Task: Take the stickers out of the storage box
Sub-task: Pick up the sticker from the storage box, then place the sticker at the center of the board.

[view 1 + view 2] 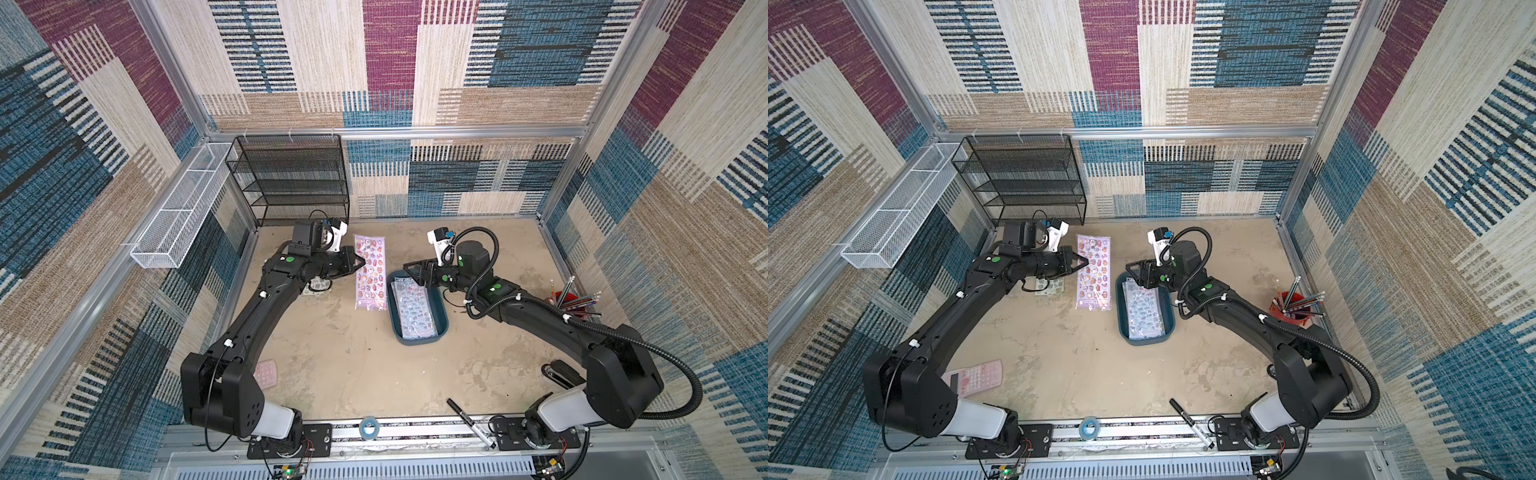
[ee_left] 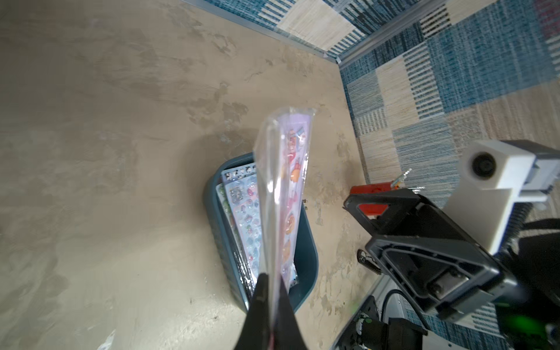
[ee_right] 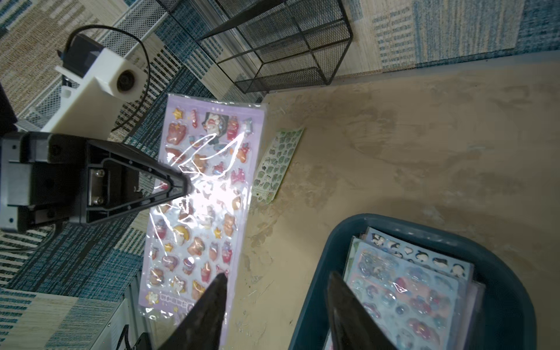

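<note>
A lilac sticker sheet (image 1: 371,272) (image 1: 1094,272) (image 3: 206,194) in a clear sleeve is pinched at its long edge by my left gripper (image 1: 360,262) (image 2: 272,281), which is shut on it just left of the storage box. The dark teal storage box (image 1: 441,309) (image 1: 1167,307) (image 3: 315,297) holds a stack of stickers (image 1: 413,309) (image 2: 245,218) (image 3: 409,291). My right gripper (image 1: 409,272) (image 3: 278,274) hangs open over the box's far end with nothing between its fingers. A green sticker sheet (image 1: 318,286) (image 3: 274,165) lies on the table, partly under the left arm.
A black mesh rack (image 1: 291,178) stands at the back left, beside a white wire basket (image 1: 183,208) on the left wall. A red cup of pencils (image 1: 569,301) is at the right. A pink calculator (image 1: 976,376), a tape roll (image 1: 368,427) and a marker (image 1: 469,422) lie near the front.
</note>
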Robot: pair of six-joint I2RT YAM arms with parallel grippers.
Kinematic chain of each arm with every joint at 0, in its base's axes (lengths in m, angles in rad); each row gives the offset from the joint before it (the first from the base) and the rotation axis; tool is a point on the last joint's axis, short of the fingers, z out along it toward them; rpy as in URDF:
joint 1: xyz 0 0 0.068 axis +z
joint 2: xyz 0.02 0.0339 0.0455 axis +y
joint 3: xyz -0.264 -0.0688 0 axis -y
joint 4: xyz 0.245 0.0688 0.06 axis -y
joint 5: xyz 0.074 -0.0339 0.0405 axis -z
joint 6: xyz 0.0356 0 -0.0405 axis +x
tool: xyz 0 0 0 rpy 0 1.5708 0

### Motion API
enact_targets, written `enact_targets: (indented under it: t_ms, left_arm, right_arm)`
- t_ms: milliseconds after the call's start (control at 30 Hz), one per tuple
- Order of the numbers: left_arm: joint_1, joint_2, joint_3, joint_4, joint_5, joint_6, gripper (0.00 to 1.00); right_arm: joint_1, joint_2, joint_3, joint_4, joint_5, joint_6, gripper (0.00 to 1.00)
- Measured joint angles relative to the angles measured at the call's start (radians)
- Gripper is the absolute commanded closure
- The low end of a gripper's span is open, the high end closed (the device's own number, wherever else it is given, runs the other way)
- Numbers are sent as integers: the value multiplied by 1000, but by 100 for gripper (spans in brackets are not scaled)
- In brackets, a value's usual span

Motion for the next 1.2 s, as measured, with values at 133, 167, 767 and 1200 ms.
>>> enact_targets:
  t_ms: [133,167,767,1200]
  left_arm:
    - [37,0,-4,-42,-66,14,100]
    - [43,5,-8,-49,-81,14,100]
    - [58,387,224,-122,-232,31,100]
    - [57,700,527,-201,-309,67,100]
  right_arm:
    - [0,-10,-24,-41,69,-34,45]
    - [0,-10,-26,-51,83,-42,44]
    - [58,-2,-55,-126,270,-123,45]
    - [91,-20,-84,-146,352,-130,44]
